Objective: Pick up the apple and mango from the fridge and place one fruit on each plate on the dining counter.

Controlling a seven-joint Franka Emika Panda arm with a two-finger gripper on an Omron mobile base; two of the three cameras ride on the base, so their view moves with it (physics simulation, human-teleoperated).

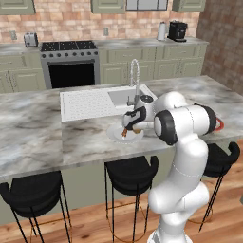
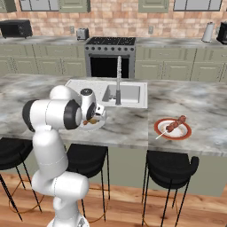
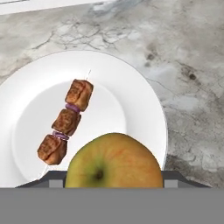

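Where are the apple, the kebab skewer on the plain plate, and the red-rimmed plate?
apple (image 3: 113, 162): hand view, its yellow-green top by the stem dimple.
kebab skewer (image 3: 67, 122): hand view, middle meat chunk.
red-rimmed plate (image 2: 186, 132): right base view, right side of its red rim.

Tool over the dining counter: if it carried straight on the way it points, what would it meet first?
Likely the plain white plate, beside the kebab skewer; the apple held in the tool would touch first.

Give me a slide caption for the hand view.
Gripper holds yellow-green apple above plain white round plate already carrying a meat skewer.
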